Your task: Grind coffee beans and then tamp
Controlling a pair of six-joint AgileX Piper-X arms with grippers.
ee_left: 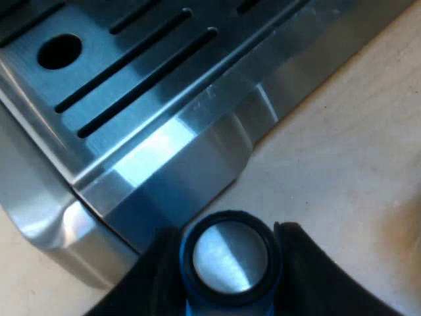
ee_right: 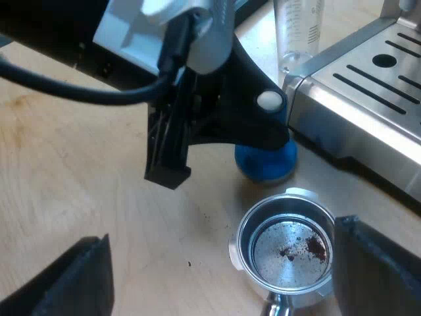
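Observation:
The blue tamper with its round metal top stands on the wooden table beside the espresso machine's drip tray. My left gripper is shut on it, a black finger pressed to each side. In the right wrist view the same tamper stands under the left gripper. Close by, the metal holder lies on the table with its basket facing up and only a few dark coffee crumbs inside. My right gripper hangs open over it, its fingers wide apart on either side.
The slotted steel drip tray runs along one side of the tamper and holder. A measuring glass stands on the table by the tray's corner. Bare wooden table lies beyond the left arm.

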